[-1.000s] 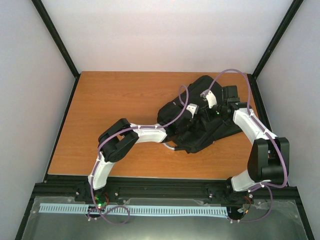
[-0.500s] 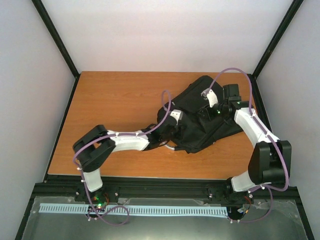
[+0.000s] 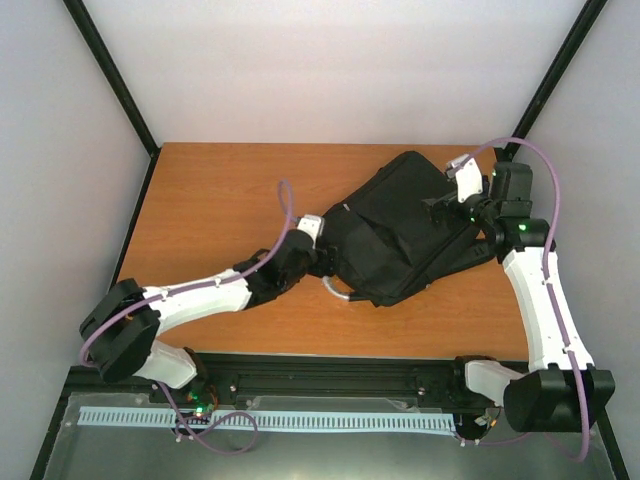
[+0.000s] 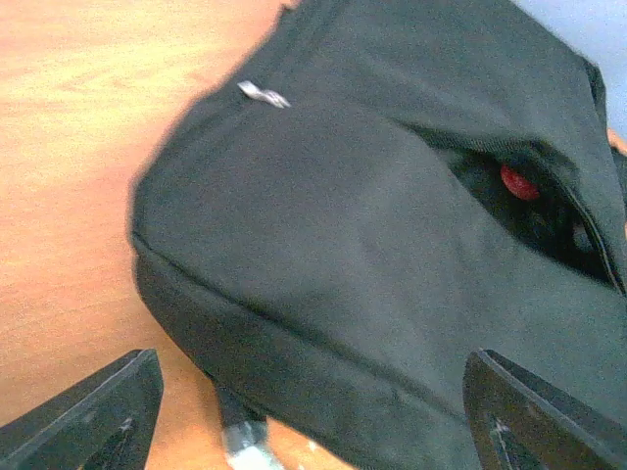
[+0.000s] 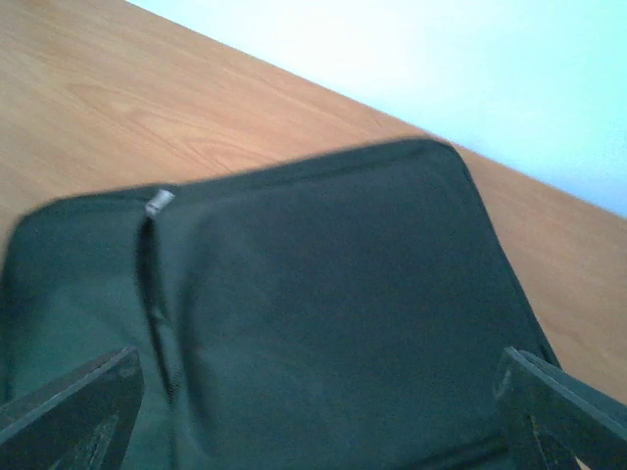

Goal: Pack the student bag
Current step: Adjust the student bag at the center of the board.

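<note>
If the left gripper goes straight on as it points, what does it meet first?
Probably the student bag: its side fills the view ahead of the left gripper; depth unclear.

Counted items: one student bag (image 3: pixel 400 235) on one counter (image 3: pixel 220 200). Bag fittings: one grey loop handle (image 3: pixel 338 291); one silver zip pull (image 4: pixel 263 94) in the left wrist view and one zip pull (image 5: pixel 159 202) in the right wrist view, possibly the same part. One red object (image 4: pixel 519 182) shows inside the opening. Arms: two, the left arm (image 3: pixel 200 297) and the right arm (image 3: pixel 548 300). Left fingers (image 4: pixel 88 411): two. Right fingers (image 5: pixel 69 411): two. Purple cables (image 3: pixel 284 205): two.
</note>
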You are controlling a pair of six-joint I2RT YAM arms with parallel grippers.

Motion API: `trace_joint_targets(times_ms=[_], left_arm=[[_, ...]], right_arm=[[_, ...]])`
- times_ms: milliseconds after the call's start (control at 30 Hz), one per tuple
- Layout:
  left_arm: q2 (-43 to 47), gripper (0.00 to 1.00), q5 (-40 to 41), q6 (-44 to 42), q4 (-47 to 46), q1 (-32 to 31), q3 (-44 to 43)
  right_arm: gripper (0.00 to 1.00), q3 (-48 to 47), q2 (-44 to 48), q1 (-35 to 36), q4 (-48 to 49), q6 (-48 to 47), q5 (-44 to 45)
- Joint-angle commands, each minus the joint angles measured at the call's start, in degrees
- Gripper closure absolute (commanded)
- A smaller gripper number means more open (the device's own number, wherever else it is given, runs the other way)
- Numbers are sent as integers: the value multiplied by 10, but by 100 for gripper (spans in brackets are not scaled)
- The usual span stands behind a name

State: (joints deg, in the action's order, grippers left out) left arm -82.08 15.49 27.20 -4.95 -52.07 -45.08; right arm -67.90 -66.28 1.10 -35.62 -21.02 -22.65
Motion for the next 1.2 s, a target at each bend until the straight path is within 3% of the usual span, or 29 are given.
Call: trace_joint_targets(times_ms=[0, 200, 300, 400, 567, 700, 867, 1000, 1167], left_arm=[[13, 10, -68, 20, 10, 68, -33], [-47, 7, -236, 107, -68, 157, -50], [-102, 14, -305, 125, -93, 177, -74], [-152, 24, -355, 140, -94, 196, -99], [-210, 27, -380, 153, -100, 200, -120], [-227, 50, -399, 161, -113, 200, -119], [-203, 92, -418, 176, -144, 194, -83], [-160, 96, -411, 182, -147, 173, -38], [-94, 95, -368, 182, -132, 118, 28]], right_arm=[[0, 34, -17, -42, -12, 8, 50], [1, 81, -52, -58, -49, -38, -6], [14, 105, -68, -56, -50, -56, -45], [20, 115, -92, -56, -30, -53, -26], [28, 102, -165, -56, -31, -59, -16], [35, 84, -219, -51, -42, -62, -20], [39, 68, -262, -32, -29, -61, 35], [42, 55, -293, -11, -2, -53, 111], [50, 6, -357, 11, 3, -49, 142]])
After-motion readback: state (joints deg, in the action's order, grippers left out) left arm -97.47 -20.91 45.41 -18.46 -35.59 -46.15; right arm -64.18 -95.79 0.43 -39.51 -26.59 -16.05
